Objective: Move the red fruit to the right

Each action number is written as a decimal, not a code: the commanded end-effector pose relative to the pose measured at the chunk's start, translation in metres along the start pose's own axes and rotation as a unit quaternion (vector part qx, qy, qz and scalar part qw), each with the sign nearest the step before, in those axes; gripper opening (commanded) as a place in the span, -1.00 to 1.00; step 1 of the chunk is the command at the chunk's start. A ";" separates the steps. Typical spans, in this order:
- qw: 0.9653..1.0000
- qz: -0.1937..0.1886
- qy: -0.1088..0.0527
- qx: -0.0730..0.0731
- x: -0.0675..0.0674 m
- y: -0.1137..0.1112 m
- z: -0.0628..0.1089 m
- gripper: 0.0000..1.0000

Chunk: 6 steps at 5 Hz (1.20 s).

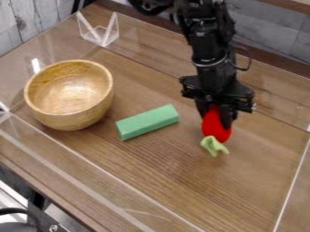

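**One fruit in the jaws, one empty bowl, one block**

There is one red fruit [216, 124], one wooden bowl [69, 92] and one green rectangular block [148, 121] on the wooden table [145, 186], which is ringed by a low clear wall. The bowl sits at the left and holds nothing. The block lies flat just right of it, apart from its rim. The single gripper [218, 113] points steeply down at the right side of the table and is clenched on the red fruit, whose light green cap hangs lowest, close over the wood, right of the block.
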<state>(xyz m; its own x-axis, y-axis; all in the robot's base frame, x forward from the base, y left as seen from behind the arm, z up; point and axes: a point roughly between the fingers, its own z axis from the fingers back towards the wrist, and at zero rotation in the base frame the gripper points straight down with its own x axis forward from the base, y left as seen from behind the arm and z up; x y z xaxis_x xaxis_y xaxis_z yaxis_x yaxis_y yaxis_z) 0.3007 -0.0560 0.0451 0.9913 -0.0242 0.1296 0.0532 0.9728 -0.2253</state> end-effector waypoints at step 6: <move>0.999 0.029 -0.015 0.015 0.016 0.006 0.029 -1.00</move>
<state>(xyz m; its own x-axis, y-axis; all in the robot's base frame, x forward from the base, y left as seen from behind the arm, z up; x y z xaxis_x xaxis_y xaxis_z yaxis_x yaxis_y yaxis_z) 0.3020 -0.0451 0.0571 0.9953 0.0373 0.0888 -0.0183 0.9783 -0.2063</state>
